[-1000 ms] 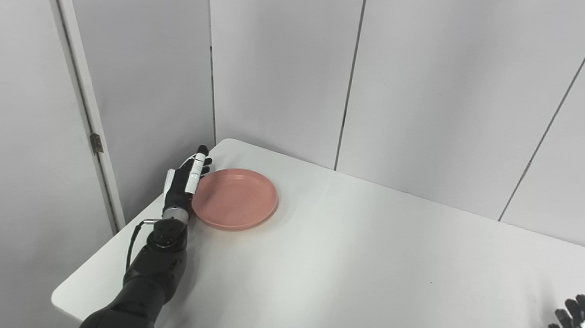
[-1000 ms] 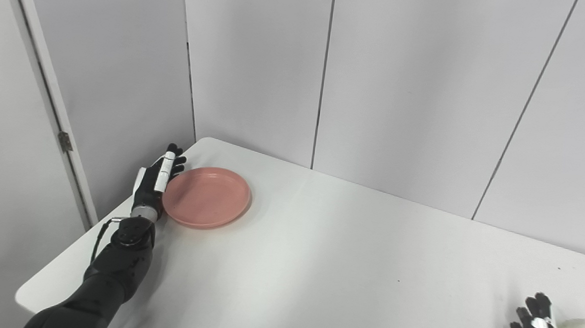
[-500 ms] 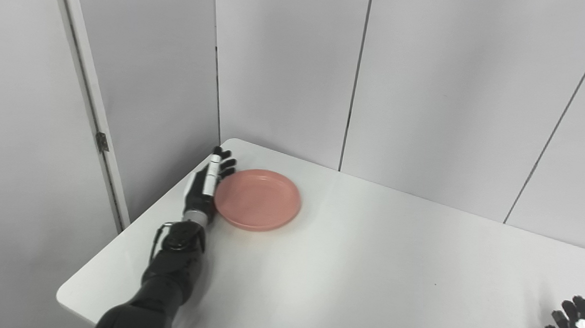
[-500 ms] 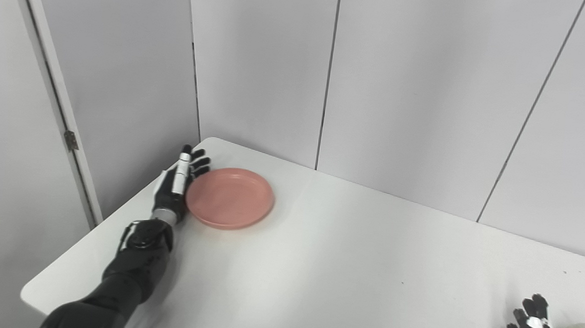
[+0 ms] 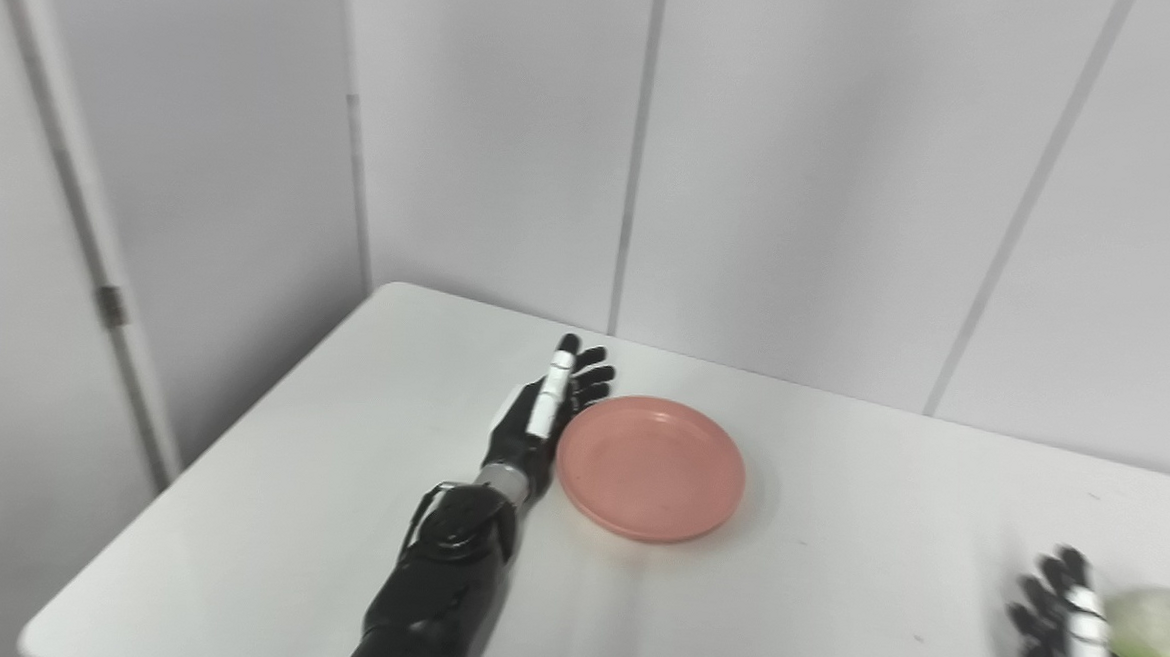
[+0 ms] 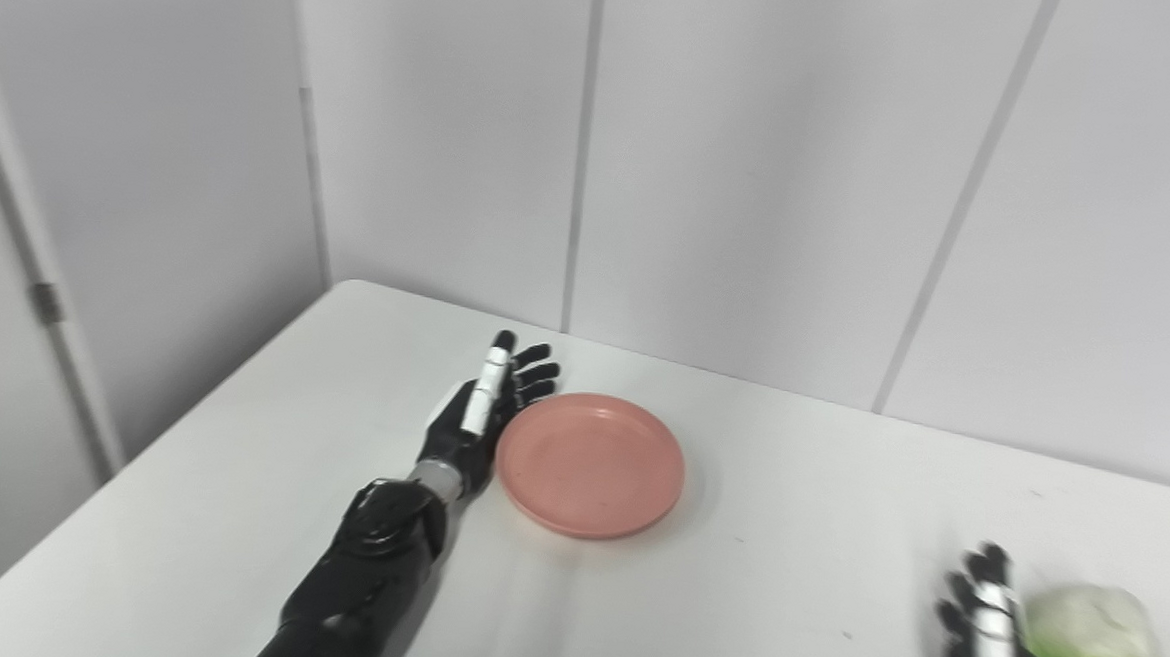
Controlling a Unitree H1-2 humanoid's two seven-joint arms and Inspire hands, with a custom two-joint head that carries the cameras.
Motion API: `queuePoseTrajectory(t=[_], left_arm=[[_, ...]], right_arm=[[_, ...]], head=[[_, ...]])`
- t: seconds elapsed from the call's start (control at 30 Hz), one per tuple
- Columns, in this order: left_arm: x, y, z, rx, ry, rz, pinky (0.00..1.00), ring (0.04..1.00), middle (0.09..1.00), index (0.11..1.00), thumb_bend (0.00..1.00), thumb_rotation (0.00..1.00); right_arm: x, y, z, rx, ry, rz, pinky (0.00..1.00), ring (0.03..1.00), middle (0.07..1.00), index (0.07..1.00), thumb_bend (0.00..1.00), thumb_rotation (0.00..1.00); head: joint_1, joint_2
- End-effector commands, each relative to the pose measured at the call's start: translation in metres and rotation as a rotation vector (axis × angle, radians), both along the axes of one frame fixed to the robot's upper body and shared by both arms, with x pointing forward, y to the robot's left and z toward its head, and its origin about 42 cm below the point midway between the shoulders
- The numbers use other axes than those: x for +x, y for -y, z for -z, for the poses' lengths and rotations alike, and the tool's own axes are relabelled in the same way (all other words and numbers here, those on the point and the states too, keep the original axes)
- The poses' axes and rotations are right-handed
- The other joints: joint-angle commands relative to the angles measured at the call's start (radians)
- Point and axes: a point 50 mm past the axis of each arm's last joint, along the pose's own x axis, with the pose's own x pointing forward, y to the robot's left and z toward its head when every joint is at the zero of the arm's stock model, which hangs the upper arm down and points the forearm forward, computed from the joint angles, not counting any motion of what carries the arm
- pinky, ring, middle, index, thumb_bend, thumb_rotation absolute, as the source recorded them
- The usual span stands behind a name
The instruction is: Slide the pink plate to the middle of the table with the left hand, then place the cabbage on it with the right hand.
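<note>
Left eye view — round pink plate point(image 5: 651, 469)

The table point(image 6: 235, 510) is smooth white with a soft sheen; the plate point(image 6: 590, 464) looks like matt pink plastic. The left hand point(image 6: 475, 418) — glossy black shell, white plastic inserts. The cabbage point(image 6: 1095, 636) looks waxy.

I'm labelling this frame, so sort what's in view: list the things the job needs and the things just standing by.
Job: pink plate; cabbage; left hand, flat against the plate's left rim; right hand, open beside the cabbage.
Standing by: table; wall panels; door hinge.
</note>
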Motion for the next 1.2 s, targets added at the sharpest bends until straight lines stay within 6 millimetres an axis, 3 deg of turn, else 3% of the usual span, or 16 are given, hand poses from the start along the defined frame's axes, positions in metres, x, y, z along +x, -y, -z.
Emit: queuePoseTrajectory(t=[0.0, 0.03, 0.07, 0.23, 0.43, 0.67, 0.9, 1.1, 1.17], left_arm=[[0.005, 0.008, -0.025, 0.027, 0.068, 0.024, 0.93, 0.894, 0.854, 0.839, 0.84, 1.00], [0.002, 0.011, -0.026, 0.032, 0.069, 0.028, 0.94, 0.897, 0.859, 0.845, 0.82, 1.00], [-0.003, 0.019, -0.023, 0.033, 0.067, 0.037, 0.94, 0.899, 0.868, 0.854, 0.80, 1.00], [-0.016, 0.043, -0.013, -0.016, 0.048, 0.085, 0.94, 0.899, 0.880, 0.869, 0.78, 1.00], [-0.021, 0.066, -0.001, -0.051, 0.036, 0.103, 0.91, 0.876, 0.862, 0.848, 0.76, 1.00], [-0.026, 0.086, -0.001, -0.037, 0.060, 0.109, 0.86, 0.875, 0.866, 0.843, 0.76, 0.99], [-0.034, 0.096, -0.005, -0.024, 0.086, 0.145, 0.90, 0.892, 0.889, 0.865, 0.76, 1.00], [-0.036, 0.103, -0.005, -0.046, 0.091, 0.142, 0.89, 0.889, 0.878, 0.840, 0.74, 1.00], [-0.034, 0.103, -0.003, -0.046, 0.090, 0.147, 0.89, 0.887, 0.875, 0.837, 0.75, 1.00]], right_arm=[[0.011, -0.009, -0.014, 0.021, 0.084, 0.000, 1.00, 1.000, 1.000, 1.000, 0.56, 0.85], [0.011, -0.012, -0.012, 0.023, 0.089, 0.003, 1.00, 1.000, 1.000, 1.000, 0.55, 0.85], [0.012, -0.015, -0.012, 0.008, 0.089, 0.004, 1.00, 1.000, 1.000, 1.000, 0.57, 0.88], [0.012, -0.034, -0.015, -0.015, 0.090, -0.002, 1.00, 1.000, 1.000, 1.000, 0.60, 0.89], [0.018, -0.053, -0.019, -0.013, 0.100, 0.015, 1.00, 1.000, 1.000, 1.000, 0.63, 0.87], [0.024, -0.067, -0.024, -0.016, 0.117, 0.009, 1.00, 1.000, 1.000, 1.000, 0.60, 0.91], [0.024, -0.067, -0.028, -0.048, 0.138, 0.033, 1.00, 1.000, 1.000, 1.000, 0.59, 0.93], [0.025, -0.065, -0.041, -0.060, 0.179, 0.019, 1.00, 1.000, 1.000, 1.000, 0.67, 0.72], [0.027, -0.060, -0.054, -0.166, 0.215, 0.055, 1.00, 1.000, 0.997, 1.000, 0.69, 0.75]], head=[[-0.061, 0.018], [-0.072, 0.020], [-0.136, 0.035], [-0.311, 0.071], [-0.424, 0.086], [-0.444, 0.101], [-0.429, 0.101], [-0.443, 0.096], [-0.465, 0.090]])
